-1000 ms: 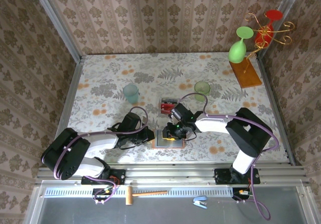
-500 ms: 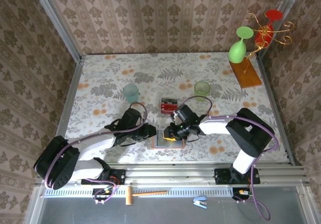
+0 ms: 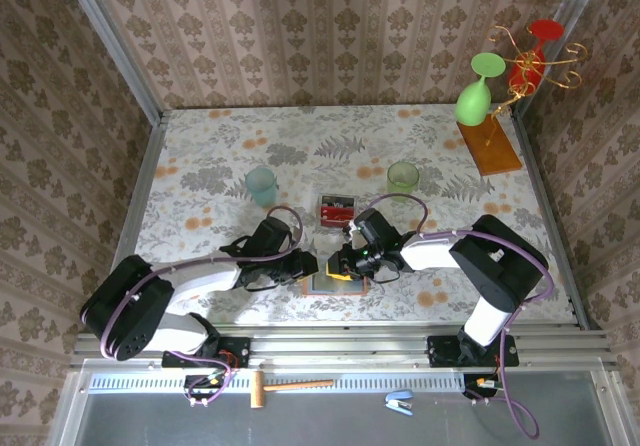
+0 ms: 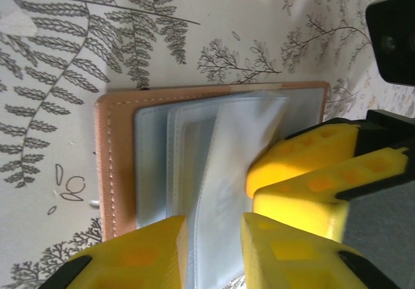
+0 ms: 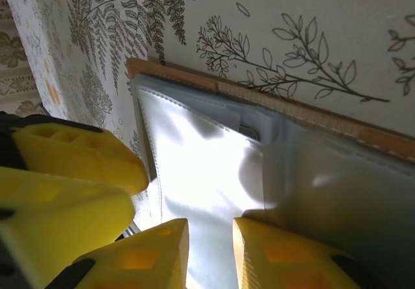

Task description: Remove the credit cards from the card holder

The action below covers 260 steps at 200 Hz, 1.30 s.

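Low centre of the overhead view, the left gripper (image 3: 308, 266) has reached the tan leather folding card holder (image 4: 117, 166). Its jaws are now slightly parted astride a clear plastic sleeve (image 4: 240, 140), as are the right gripper's (image 5: 211, 234), so card extraction can probably begin.

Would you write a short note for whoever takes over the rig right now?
Left gripper: jaws slightly apart around a clear sleeve of the card holder.
Right gripper: likewise, from the opposite side.
Card holder lies open on the table.
Done: holder opened; red pieces, probably credit cards, sit in the clear box behind it.
To do: check the sleeves; whether any card remains inside, I cannot tell.
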Each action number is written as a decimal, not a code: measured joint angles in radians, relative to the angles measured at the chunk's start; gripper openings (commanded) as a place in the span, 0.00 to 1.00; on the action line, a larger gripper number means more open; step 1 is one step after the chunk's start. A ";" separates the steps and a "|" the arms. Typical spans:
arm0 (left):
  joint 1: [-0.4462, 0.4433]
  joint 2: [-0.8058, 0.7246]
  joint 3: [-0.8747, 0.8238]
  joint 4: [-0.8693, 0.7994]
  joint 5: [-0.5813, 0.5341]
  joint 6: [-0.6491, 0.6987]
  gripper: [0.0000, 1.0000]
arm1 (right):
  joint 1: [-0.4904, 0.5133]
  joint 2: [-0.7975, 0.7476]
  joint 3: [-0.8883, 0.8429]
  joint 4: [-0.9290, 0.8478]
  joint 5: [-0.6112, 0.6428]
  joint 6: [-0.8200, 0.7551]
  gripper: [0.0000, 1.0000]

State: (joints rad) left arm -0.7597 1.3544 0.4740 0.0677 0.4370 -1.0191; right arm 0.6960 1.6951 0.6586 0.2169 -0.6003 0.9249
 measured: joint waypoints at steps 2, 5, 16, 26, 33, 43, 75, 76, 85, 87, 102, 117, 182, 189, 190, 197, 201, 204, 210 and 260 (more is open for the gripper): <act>0.000 0.002 0.000 0.001 0.000 -0.001 0.28 | -0.001 0.000 -0.001 0.002 -0.001 0.000 0.25; 0.000 0.005 0.000 0.004 0.000 -0.002 0.28 | -0.001 0.000 -0.002 0.004 -0.001 0.000 0.25; 0.000 0.013 0.000 0.011 0.000 -0.002 0.29 | -0.002 0.000 -0.007 0.014 -0.005 0.003 0.25; 0.000 0.019 0.000 0.014 0.000 -0.002 0.29 | -0.003 0.000 -0.011 0.021 -0.008 0.004 0.25; 0.000 0.023 0.000 0.015 0.000 -0.003 0.29 | -0.005 0.000 -0.013 0.025 -0.010 0.005 0.25; 0.000 0.027 0.000 0.016 0.000 -0.003 0.29 | -0.005 0.000 -0.014 0.030 -0.011 0.007 0.25; 0.000 0.040 0.000 0.042 0.002 -0.007 0.27 | -0.009 0.000 -0.028 0.058 -0.018 0.019 0.25; 0.000 0.040 0.000 0.043 0.002 -0.008 0.27 | -0.010 0.000 -0.028 0.059 -0.019 0.019 0.25; 0.000 0.046 0.000 0.053 0.004 -0.010 0.26 | -0.012 0.000 -0.031 0.066 -0.022 0.019 0.25; 0.000 0.047 0.000 0.053 0.004 -0.010 0.26 | -0.013 0.000 -0.032 0.067 -0.022 0.020 0.25; 0.000 0.056 0.000 0.072 0.006 -0.014 0.25 | -0.016 0.000 -0.035 0.072 -0.027 0.022 0.25; -0.005 0.064 0.000 0.098 0.008 -0.021 0.24 | -0.016 0.000 -0.036 0.073 -0.029 0.022 0.25; -0.008 0.074 -0.002 0.165 0.021 -0.044 0.23 | -0.018 0.000 -0.039 0.081 -0.031 0.023 0.26; -0.008 0.074 -0.002 0.167 0.023 -0.044 0.23 | -0.018 -0.002 -0.039 0.081 -0.031 0.023 0.28; -0.008 0.073 -0.002 0.168 0.023 -0.044 0.23 | -0.018 -0.002 -0.039 0.080 -0.031 0.023 0.28; -0.008 0.073 -0.002 0.169 0.024 -0.045 0.23 | -0.018 -0.005 -0.039 0.079 -0.030 0.024 0.29; -0.008 0.073 -0.002 0.169 0.024 -0.044 0.23 | -0.018 -0.007 -0.039 0.076 -0.030 0.024 0.29; -0.008 0.074 -0.002 0.170 0.024 -0.045 0.23 | -0.018 -0.010 -0.039 0.072 -0.029 0.025 0.30; -0.008 0.073 -0.002 0.170 0.026 -0.045 0.23 | -0.018 -0.014 -0.039 0.067 -0.029 0.025 0.30; -0.008 0.074 -0.002 0.172 0.036 -0.044 0.23 | -0.024 -0.073 -0.039 -0.020 -0.005 0.022 0.32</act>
State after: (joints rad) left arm -0.7673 1.4281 0.4717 0.2401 0.4728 -1.0634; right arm 0.6716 1.6222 0.6197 0.1967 -0.6052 0.9466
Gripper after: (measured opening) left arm 0.228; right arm 0.316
